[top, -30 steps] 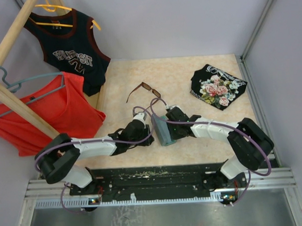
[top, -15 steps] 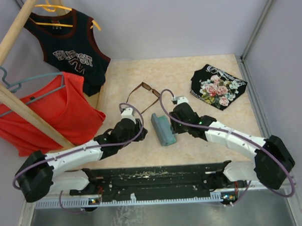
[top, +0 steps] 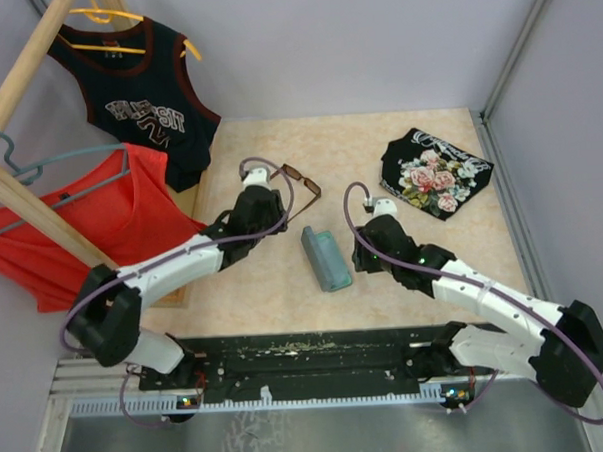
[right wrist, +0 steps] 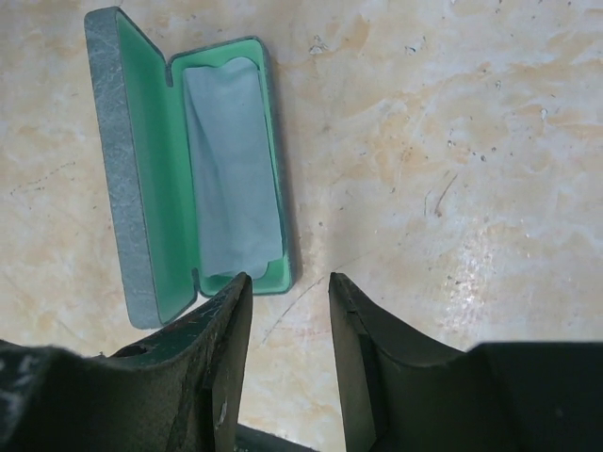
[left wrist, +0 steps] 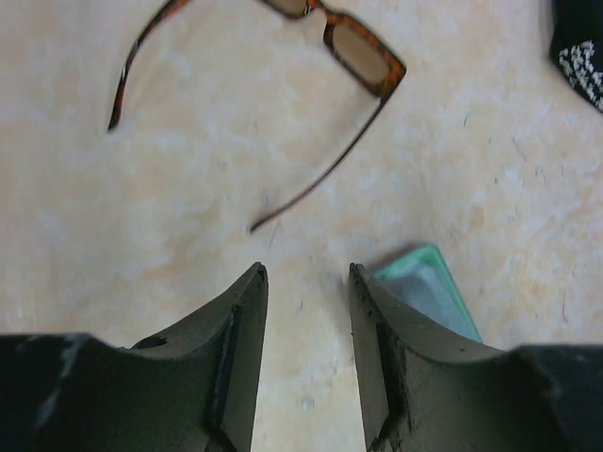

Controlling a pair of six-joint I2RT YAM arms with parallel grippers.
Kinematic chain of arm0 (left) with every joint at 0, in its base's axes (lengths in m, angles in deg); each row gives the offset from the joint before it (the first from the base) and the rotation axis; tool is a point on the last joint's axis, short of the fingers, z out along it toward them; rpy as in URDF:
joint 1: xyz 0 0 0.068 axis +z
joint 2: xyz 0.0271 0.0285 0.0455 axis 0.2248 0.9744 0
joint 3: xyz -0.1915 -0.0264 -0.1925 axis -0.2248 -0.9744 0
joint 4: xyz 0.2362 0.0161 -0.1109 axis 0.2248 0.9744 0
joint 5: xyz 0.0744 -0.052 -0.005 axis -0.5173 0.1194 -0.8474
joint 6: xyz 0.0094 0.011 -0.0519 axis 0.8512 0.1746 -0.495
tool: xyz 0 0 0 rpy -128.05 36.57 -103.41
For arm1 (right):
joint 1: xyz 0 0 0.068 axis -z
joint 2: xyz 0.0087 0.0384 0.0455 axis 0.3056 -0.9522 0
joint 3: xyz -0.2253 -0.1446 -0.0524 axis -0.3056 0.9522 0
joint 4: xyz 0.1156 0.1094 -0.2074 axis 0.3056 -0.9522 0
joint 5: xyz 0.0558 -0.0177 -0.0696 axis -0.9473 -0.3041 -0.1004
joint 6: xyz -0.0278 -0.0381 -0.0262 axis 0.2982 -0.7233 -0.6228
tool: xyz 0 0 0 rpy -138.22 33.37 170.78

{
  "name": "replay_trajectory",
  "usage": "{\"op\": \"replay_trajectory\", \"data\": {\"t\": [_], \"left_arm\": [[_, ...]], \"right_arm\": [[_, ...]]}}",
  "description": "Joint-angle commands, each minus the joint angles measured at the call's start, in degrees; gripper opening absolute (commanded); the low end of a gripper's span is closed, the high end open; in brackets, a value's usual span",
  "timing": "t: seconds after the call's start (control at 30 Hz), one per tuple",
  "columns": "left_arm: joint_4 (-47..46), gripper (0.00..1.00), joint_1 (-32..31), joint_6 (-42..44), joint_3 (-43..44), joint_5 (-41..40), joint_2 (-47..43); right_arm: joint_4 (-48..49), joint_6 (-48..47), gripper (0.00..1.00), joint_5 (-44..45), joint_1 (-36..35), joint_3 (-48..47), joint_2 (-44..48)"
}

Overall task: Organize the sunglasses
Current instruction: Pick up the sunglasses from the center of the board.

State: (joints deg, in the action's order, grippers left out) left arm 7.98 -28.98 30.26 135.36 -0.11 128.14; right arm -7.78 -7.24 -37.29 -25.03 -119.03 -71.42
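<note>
1. Lying on the desk [top: 378, 148] with both slim temple arms unfolded, the sunglasses [left wrist: 363, 52] were held by neither arm.
2. The left arm's fingers [left wrist: 240, 330] stood apart with nothing between them. They hung over bare desk, just short of the tip of the nearer temple arm.
3. From above, the left arm hid part of the brown frame, but both dark lenses showed beside the wrist.
4. The grey-blue case [right wrist: 188, 169] lay open between the two arms, near the sunglasses but apart from them. Its green lining faced up, and a pale cloth [right wrist: 231, 169] rested in what seemed to be the deeper half.
5. The right arm's fingers [right wrist: 226, 348] were likewise apart and empty, just beside the case's near corner.
6. A black floral garment [top: 436, 172] lay at the far right of the desk, well apart from the sunglasses.
</note>
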Motion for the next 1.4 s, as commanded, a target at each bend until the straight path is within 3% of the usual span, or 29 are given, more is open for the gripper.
{"op": "replay_trajectory", "data": {"t": [0.0, 0.17, 0.27, 0.5, 0.7, 1.07, 1.37], "left_arm": [[-2.3, 0.46, 3.7, 9.7, 10.2, 5.3, 8.6], [1.3, 0.46, 6.2, 14.2, 21.5, 5.8, 17.5], [2.5, 0.45, 7.9, 13.1, 23.5, 6.6, 19.2], [1.9, 0.45, 8.3, 9.8, 15.1, 7.9, 14.3], [-3.1, 0.47, 8.3, 16.6, 14.6, 16.4, 17.1], [-4.8, 0.48, 8.4, 32.2, 23.0, 22.1, 27.1], [-4.2, 0.49, 9.0, 35.6, 25.1, 29.2, 30.4]], "right_arm": [[-0.1, 1.1, 0.39, -0.2, 0.6, 0.8, 4.6], [-0.3, 0.4, 0.39, -3.4, 1.3, 1.5, 6.8], [-1.1, -2.0, 0.39, -4.7, 2.4, -0.3, 5.7], [-0.6, -10.1, 0.38, -7.3, 6.1, -10.9, -2.7], [-2.9, -13.2, 0.38, -7.7, 7.1, -22.3, -12.9], [-2.1, -10.9, 0.38, -9.8, 7.6, -17.6, -9.9], [-3.2, -10.9, 0.38, -9.8, 8.2, -16.7, -8.5]]}}
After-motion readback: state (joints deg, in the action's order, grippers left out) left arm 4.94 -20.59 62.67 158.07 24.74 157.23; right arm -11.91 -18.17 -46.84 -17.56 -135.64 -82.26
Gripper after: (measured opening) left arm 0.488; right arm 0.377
